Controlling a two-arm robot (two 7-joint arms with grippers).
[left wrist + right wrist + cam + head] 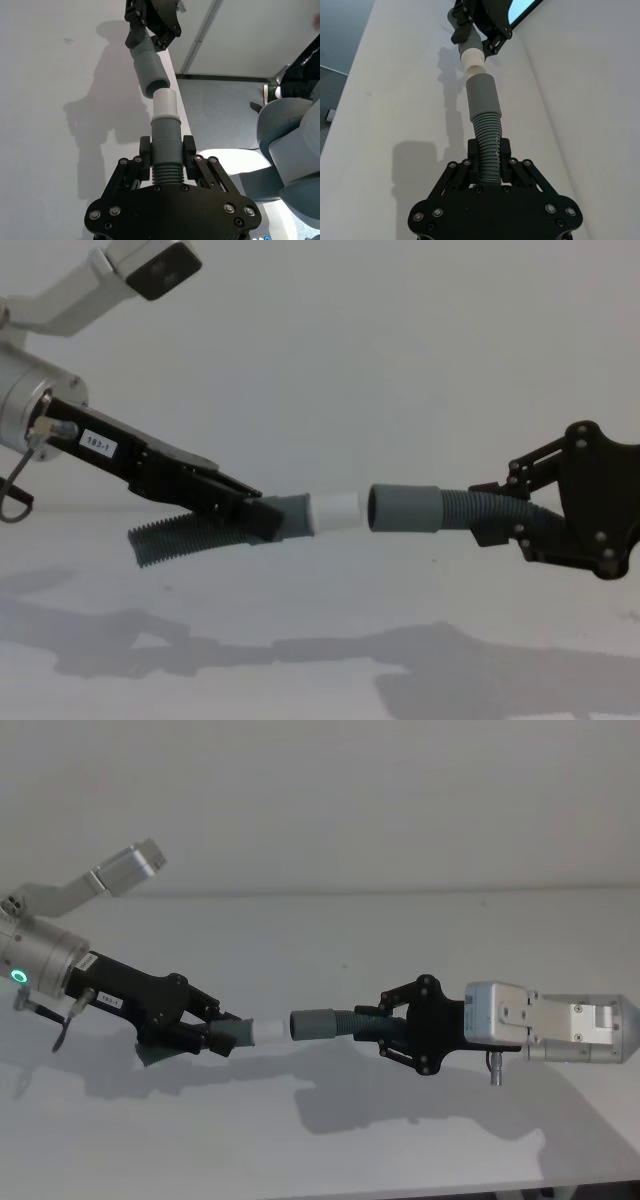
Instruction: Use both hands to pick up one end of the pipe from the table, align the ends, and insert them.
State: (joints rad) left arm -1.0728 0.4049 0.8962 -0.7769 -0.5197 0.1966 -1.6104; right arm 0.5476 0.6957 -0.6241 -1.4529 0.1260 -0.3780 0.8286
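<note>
A: Where are the two pieces?

B: Both are lifted above the plain white matte table (330, 1140). The left black two-fingered end effector (222, 1033) is clamped on the dark grey corrugated hose piece with the smooth grey cuff and narrower white tip (335, 512). The right black two-fingered end effector (385, 1025) is clamped on the ribs of the other dark grey corrugated hose piece, the one with the wider smooth grey socket cuff (405, 508).

A: Are the ends joined?

B: Not in the chest view: tip and socket face each other, nearly in line, with a thin gap.

A: Anything in the way?

B: Only shadows on the table below. Past the table edge, in the left wrist view, there is the robot's own white and grey hard-shelled body (295, 145).
</note>
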